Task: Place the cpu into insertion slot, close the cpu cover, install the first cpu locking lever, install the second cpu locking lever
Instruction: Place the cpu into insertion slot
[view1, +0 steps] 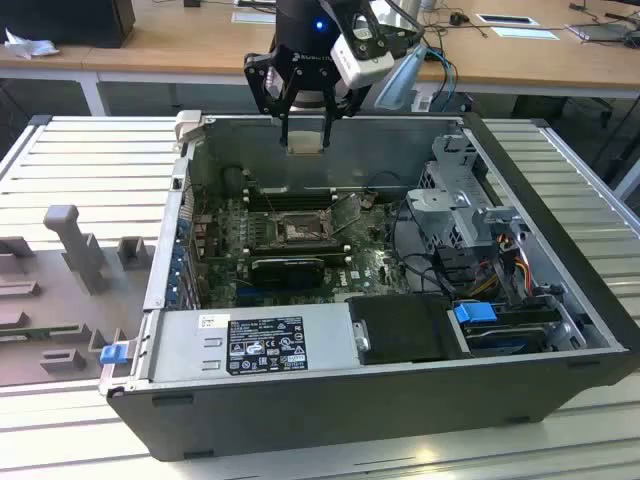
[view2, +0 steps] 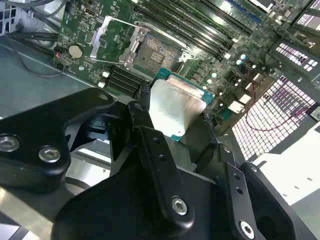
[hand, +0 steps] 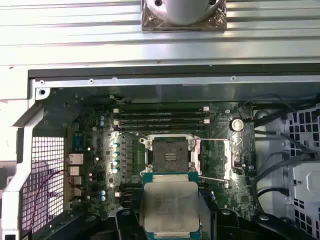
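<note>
An open computer case is lying on the slatted bench. My gripper is clamping the cpu above the case's motherboard. The insertion slot is gaping mid-board, with the cpu cover raised. Placing, I judge, is calling for careful squaring.

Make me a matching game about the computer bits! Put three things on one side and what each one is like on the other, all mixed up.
Things:
1. cpu
2. cpu cover
3. socket

States:
A. empty
B. held in the gripper
C. swung open

Pairs: 1-B, 2-C, 3-A
</note>
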